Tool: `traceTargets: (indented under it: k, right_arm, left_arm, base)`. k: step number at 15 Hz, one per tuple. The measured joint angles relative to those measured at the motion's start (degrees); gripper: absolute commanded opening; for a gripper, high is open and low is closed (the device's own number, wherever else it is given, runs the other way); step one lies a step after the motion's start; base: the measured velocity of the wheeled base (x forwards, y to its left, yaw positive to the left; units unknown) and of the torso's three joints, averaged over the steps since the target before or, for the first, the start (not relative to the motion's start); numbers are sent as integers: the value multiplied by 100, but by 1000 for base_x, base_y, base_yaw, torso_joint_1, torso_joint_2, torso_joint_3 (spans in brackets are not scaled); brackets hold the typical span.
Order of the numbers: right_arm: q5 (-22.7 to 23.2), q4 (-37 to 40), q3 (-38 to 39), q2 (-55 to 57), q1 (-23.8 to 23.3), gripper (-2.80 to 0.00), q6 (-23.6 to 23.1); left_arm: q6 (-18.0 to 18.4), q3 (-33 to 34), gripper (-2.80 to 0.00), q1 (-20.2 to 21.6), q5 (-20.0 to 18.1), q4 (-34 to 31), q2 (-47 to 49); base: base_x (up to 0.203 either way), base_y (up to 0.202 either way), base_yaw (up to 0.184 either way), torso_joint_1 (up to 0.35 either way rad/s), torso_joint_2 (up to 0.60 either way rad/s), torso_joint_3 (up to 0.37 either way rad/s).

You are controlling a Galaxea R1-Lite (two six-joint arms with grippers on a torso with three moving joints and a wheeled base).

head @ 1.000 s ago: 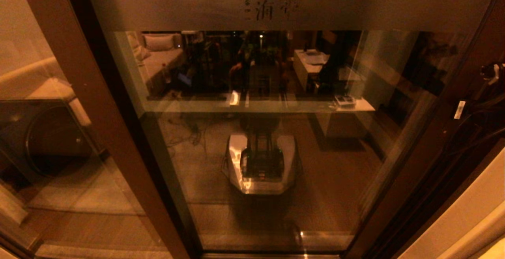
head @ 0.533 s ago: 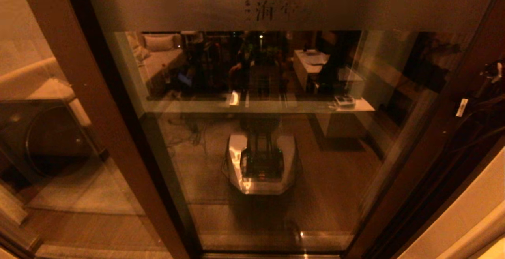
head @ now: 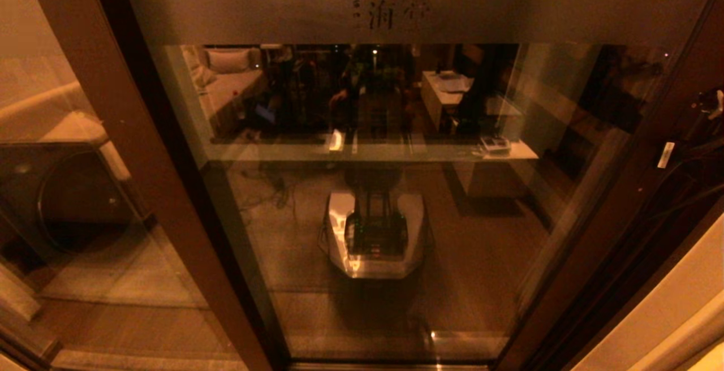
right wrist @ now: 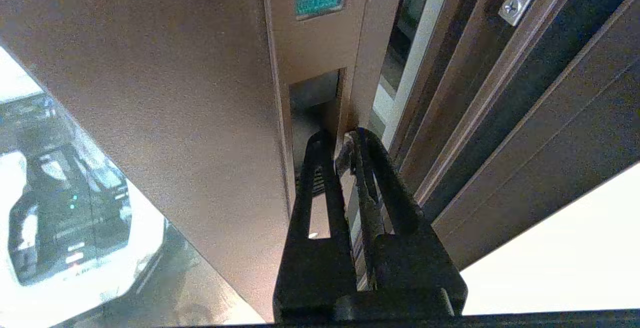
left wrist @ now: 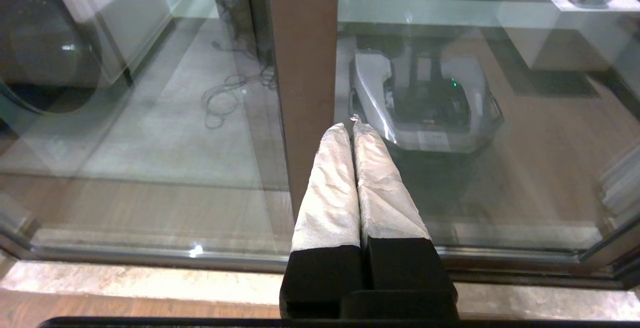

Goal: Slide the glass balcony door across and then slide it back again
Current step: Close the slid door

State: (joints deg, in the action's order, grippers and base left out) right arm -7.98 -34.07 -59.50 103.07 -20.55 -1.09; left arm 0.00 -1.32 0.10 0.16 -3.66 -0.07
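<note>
Left gripper [left wrist: 353, 127] is sitting clenched on nothing, parked in front of the door's frame post. The glass balcony door [head: 390, 190] is filling centre view. Right gripper [right wrist: 340, 140] is hooking the frame-edge recess [right wrist: 315, 98] for sideways leverage (fingers narrow, grasp unclear).

Dim amber light thru-out. Wood-plank floor [left wrist: 125, 218] nr the stone threshold [left wrist: 150, 283]. Behind the fixed side pane [head: 51, 133] at left: pale concrete balcony floor [left wrist: 165, 133] w/ a loose cable [left wrist: 227, 98] and a washing machine [head: 62, 195]. Cream wall [head: 667, 303] at right.
</note>
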Motion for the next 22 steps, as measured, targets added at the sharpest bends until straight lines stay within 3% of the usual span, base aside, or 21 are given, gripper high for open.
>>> traceTargets:
  k: [9, 15, 22]
  right_arm:
    - [26, 19, 34, -97, -138, -280, -31]
    - [616, 35, 716, -993, -134, -280, -149]
    - [636, 406, 808, -1579, -127, -280, -194]
  left_arm:
    - [0, 0, -280, -2, 0, -2, 0]
    - [0, 0, -280, -2, 0, 0, 0]
    - [0, 0, -280, -5, 0, -2, 0]
  base:
    - [0, 0, 0, 0, 0, 0]
    - [0, 0, 0, 0, 0, 0]
    - [0, 0, 0, 0, 0, 0]
